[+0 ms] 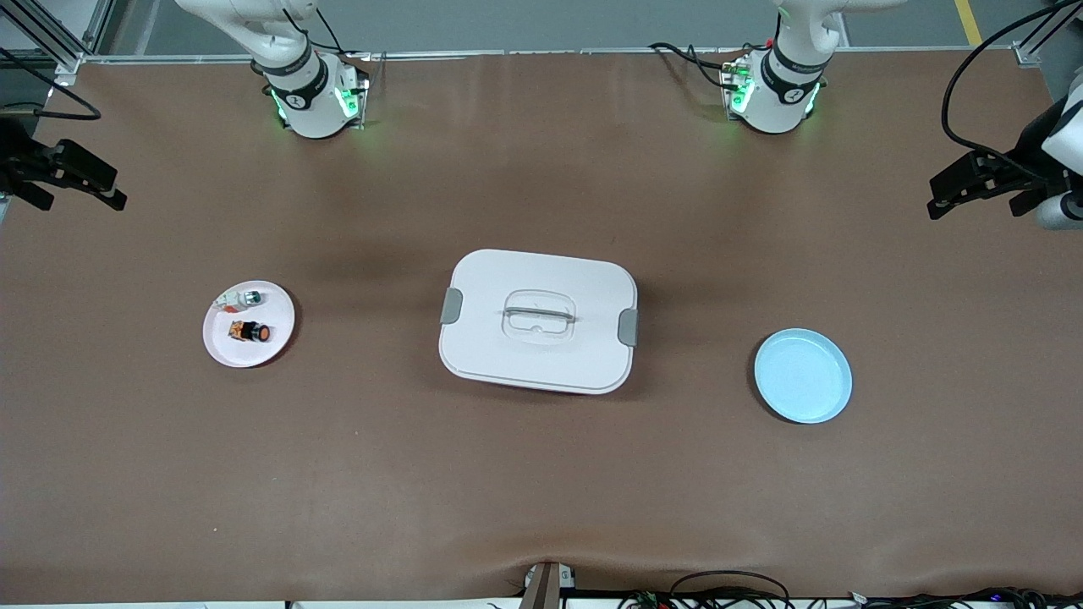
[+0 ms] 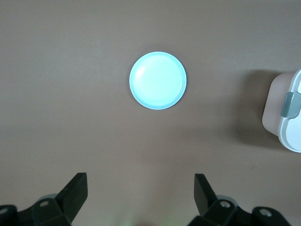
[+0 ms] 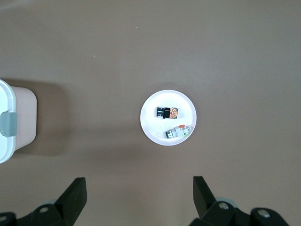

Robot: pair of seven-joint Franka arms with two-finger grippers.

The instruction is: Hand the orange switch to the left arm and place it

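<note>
The worktop (image 1: 541, 491) was plain brown, and the box (image 1: 538, 321) on it was white with grey side clips. The orange switch (image 1: 250, 332) was black with an orange cap, lying on a pale pink plate (image 1: 249, 324) beside a silver-and-white part (image 1: 239, 298). The other plate (image 1: 802, 375) was light blue.

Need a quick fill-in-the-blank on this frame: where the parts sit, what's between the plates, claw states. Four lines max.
1. The orange switch lies on the ____ plate, beside a small silver-and-white part.
2. Between the two plates stands the white ____, lid on.
3. The light-blue plate holds ____.
4. The left claw and the right claw are both ____.

Missing words: pink; box; nothing; open
</note>
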